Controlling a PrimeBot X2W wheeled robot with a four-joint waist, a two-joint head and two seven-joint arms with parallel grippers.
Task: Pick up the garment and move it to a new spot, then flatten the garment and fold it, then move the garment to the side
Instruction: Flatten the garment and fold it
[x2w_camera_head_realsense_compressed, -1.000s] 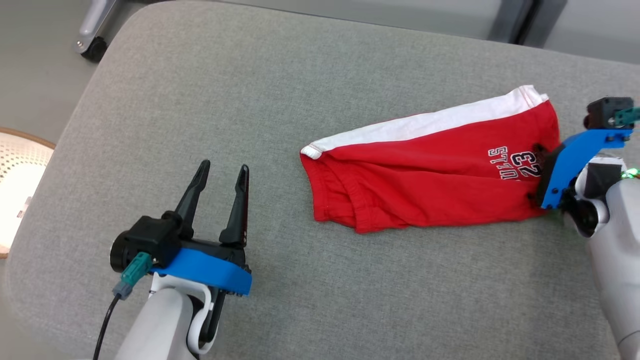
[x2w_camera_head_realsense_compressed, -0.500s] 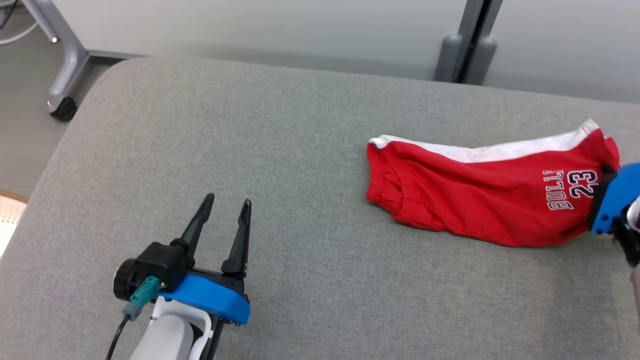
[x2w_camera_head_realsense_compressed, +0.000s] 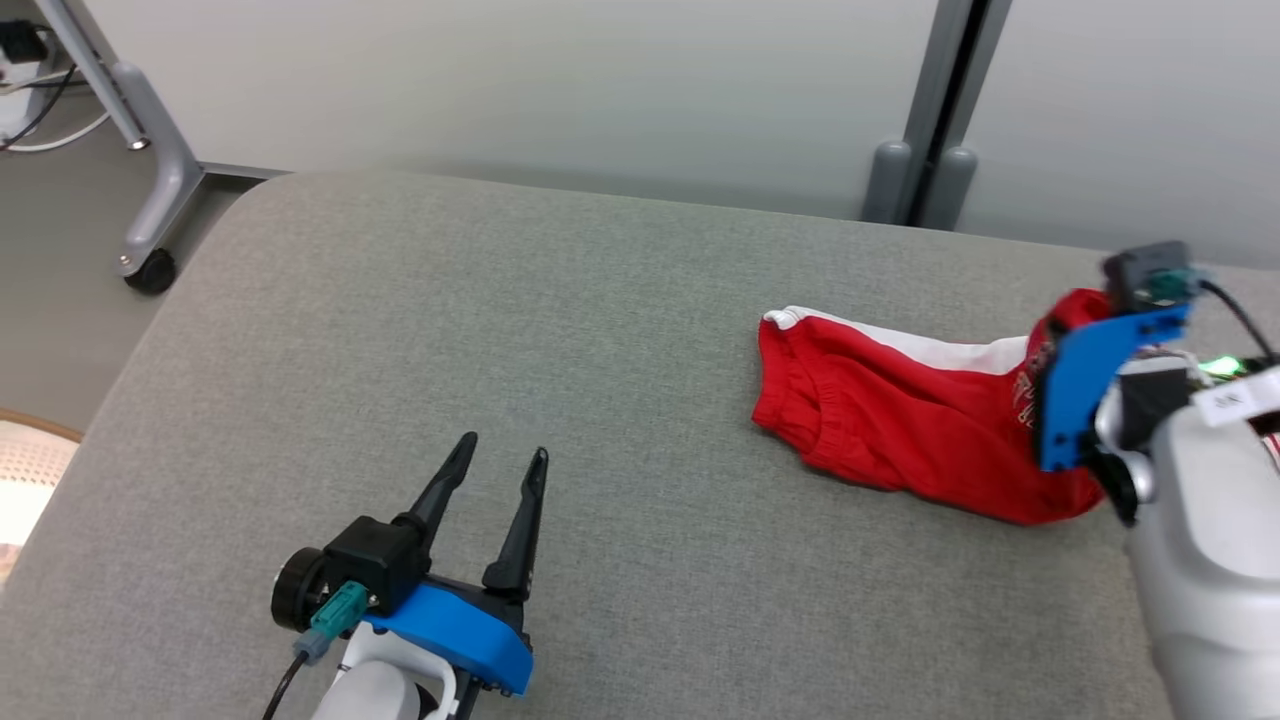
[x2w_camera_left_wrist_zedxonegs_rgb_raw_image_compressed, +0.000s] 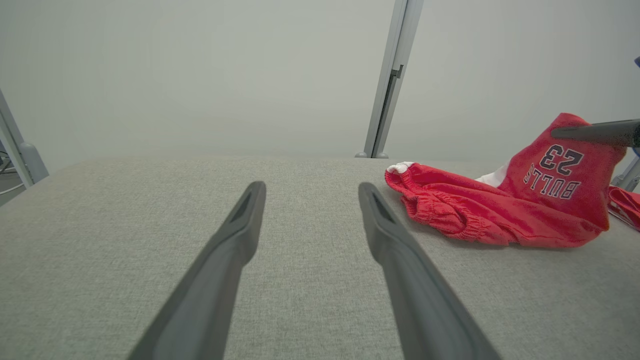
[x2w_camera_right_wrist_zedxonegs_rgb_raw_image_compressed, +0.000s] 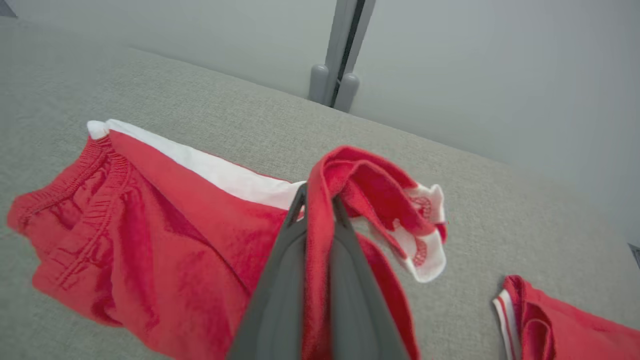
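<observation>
Red cotton shorts with a white side stripe (x2w_camera_head_realsense_compressed: 900, 430) lie in the right half of the head view. Their right end is now pulled up off the grey woven-fabric surface (x2w_camera_head_realsense_compressed: 500, 300), where half a second ago it lay flat. The head camera has also tilted up, so more of the pale wall shows. The right gripper (x2w_camera_right_wrist_zedxonegs_rgb_raw_image_compressed: 318, 200) is clamped on that raised hem, and in the right wrist view a fold of red cloth is squeezed between its two dark fingers. The left gripper (x2w_camera_head_realsense_compressed: 502, 452), at the lower left of the head view, has its fingers spread apart with nothing between them, well apart from the shorts.

The surface's far edge runs just above the shorts, near a grey upright post (x2w_camera_head_realsense_compressed: 935, 100). Broad bare fabric stretches across the centre and left to a rounded corner at the upper left. A second piece of red cloth (x2w_camera_right_wrist_zedxonegs_rgb_raw_image_compressed: 550, 320) lies at the lower right of the right wrist view.

The gathered elastic waistband rests on the surface toward the picture's centre. The white stripe runs along the far side, and the lifted part carries a printed "23".
</observation>
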